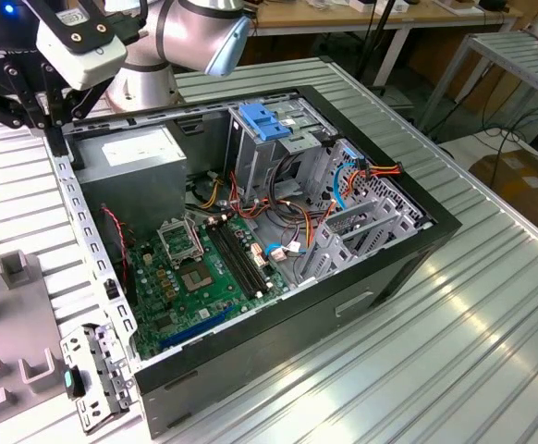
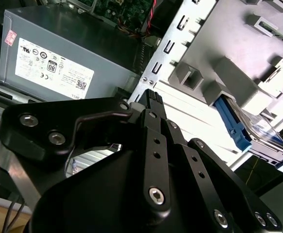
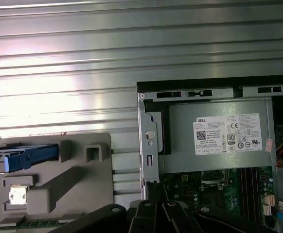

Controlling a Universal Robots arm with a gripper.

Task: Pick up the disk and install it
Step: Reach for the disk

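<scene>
The disk (image 3: 29, 156) lies in a grey moulded holder (image 3: 73, 184) beside the open computer case (image 3: 149, 141), its bright blue side rail facing out. In the second wrist view the disk (image 2: 234, 124) shows as a blue rail with a glossy dark body behind it, set in the holder (image 2: 229, 73). My gripper (image 1: 52, 125) hangs over the case's corner by the power supply, at the exterior view's left. In both wrist views the gripper (image 2: 153, 99) (image 3: 158, 211) is apart from the disk and touches nothing.
The case (image 1: 417, 231) lies open on a ribbed metal table (image 1: 454, 351). Inside are a grey power supply (image 1: 130, 157), a green motherboard (image 1: 204, 268), loose coloured cables (image 1: 297, 217) and a pale blue slotted bracket (image 1: 264, 120) on the drive cage. The grey holder (image 1: 15, 277) stands at the exterior view's left.
</scene>
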